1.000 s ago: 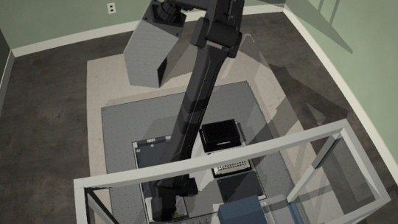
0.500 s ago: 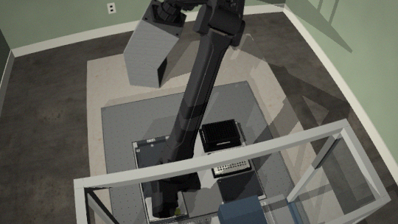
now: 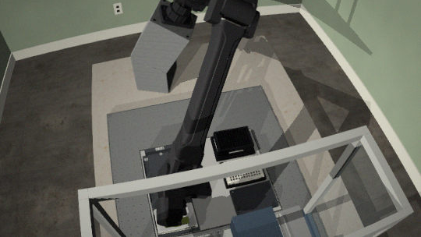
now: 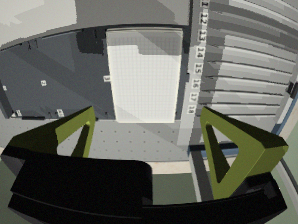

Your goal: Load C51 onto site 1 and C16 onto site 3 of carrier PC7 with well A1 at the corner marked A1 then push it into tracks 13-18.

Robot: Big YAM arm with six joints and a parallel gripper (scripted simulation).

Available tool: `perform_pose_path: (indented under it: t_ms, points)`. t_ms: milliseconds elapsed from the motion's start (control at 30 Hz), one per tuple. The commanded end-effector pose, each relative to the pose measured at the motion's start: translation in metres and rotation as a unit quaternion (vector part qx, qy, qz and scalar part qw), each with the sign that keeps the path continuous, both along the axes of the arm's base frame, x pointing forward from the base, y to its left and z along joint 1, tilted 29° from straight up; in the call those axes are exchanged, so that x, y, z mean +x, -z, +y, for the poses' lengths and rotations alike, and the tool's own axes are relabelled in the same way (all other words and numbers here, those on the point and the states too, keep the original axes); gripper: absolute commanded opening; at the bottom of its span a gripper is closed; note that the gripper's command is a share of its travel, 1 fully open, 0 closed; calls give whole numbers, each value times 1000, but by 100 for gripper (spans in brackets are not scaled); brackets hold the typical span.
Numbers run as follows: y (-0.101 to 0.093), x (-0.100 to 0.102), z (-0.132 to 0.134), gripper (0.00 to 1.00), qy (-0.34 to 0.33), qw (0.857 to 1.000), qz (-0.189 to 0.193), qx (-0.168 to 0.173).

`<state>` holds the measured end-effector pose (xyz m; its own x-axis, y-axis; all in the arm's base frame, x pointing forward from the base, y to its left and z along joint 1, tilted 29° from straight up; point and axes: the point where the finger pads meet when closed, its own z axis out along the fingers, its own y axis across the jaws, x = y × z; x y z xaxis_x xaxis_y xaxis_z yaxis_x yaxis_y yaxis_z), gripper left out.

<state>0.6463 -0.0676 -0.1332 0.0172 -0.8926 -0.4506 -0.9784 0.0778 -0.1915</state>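
In the wrist view my gripper [image 4: 147,112] is open and empty, its two green fingers spread wide. The white, finely gridded 384-well plate C16 [image 4: 145,76] lies just beyond the fingertips, free of both fingers. It rests on the end of the dark grey carrier PC7 [image 4: 53,76], next to the numbered rails [image 4: 253,43]. In the top view the gripper [image 3: 183,219] is low at the front, and the arm hides most of the carrier [image 3: 156,164]. The black deep-well block C51 [image 3: 234,143] sits on its nest. The white 96-well plate C15 [image 3: 245,176] sits on the nest beside it.
An empty dark nest [image 3: 253,199] lies beside C15. A white frame bar [image 3: 234,164] crosses the top view over the deck. A blue box [image 3: 255,223] stands at the front edge. Track numbers [image 4: 200,30] run along the apron edge.
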Motion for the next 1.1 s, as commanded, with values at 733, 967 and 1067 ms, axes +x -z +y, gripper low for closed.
perform_pose_path:
  t_ms: [733,967,1067]
  points:
    - [-52,-93,104,100,13,1000,-10,3]
    - [-58,-116,127,100,13,1000,-10,4]
    - [-62,-130,141,100,13,1000,-10,5]
